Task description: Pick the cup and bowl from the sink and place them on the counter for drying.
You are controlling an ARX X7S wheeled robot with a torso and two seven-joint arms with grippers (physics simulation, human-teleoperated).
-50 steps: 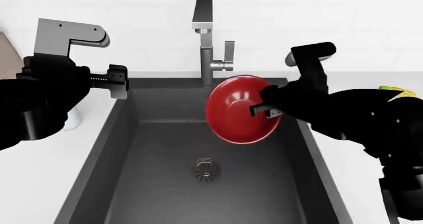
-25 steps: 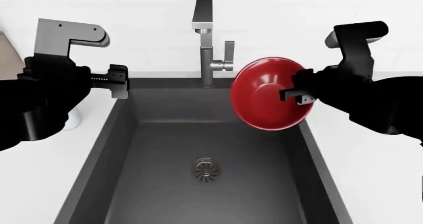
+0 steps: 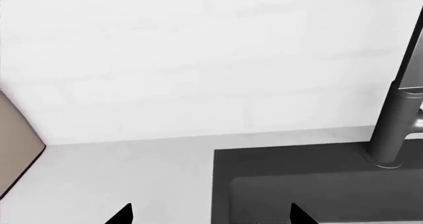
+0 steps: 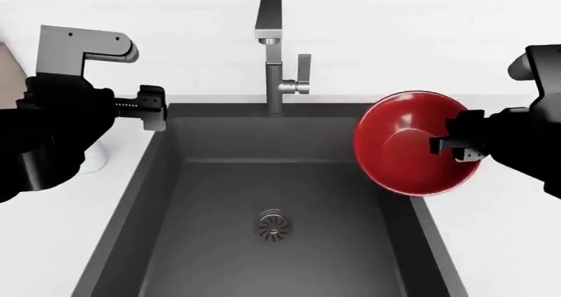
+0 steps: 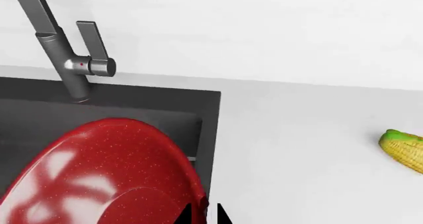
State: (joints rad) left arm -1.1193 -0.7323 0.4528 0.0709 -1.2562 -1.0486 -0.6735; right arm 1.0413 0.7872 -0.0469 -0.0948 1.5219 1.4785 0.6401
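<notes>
My right gripper [image 4: 454,146] is shut on the rim of the glossy red bowl [image 4: 412,142] and holds it tilted in the air over the right edge of the dark grey sink [image 4: 219,192]. In the right wrist view the bowl [image 5: 99,174] fills the lower part, with its rim between the right gripper's [image 5: 206,215] jaws. My left gripper [image 4: 156,108] is open and empty over the sink's back left corner; its jaws stand wide apart in the left wrist view [image 3: 208,215]. A small white cup [image 4: 94,156] stands on the counter [image 4: 52,244] left of the sink, mostly hidden by my left arm.
The tall steel faucet [image 4: 272,47] stands behind the sink's middle, and the round drain [image 4: 272,224] is in the basin floor. A yellow-green corn cob [image 5: 404,148] lies on the white counter [image 5: 297,149] to the right of the sink. A white wall runs behind.
My right gripper has carried the red bowl to the right, from over the basin to over the sink's right edge. The left arm has barely moved.
</notes>
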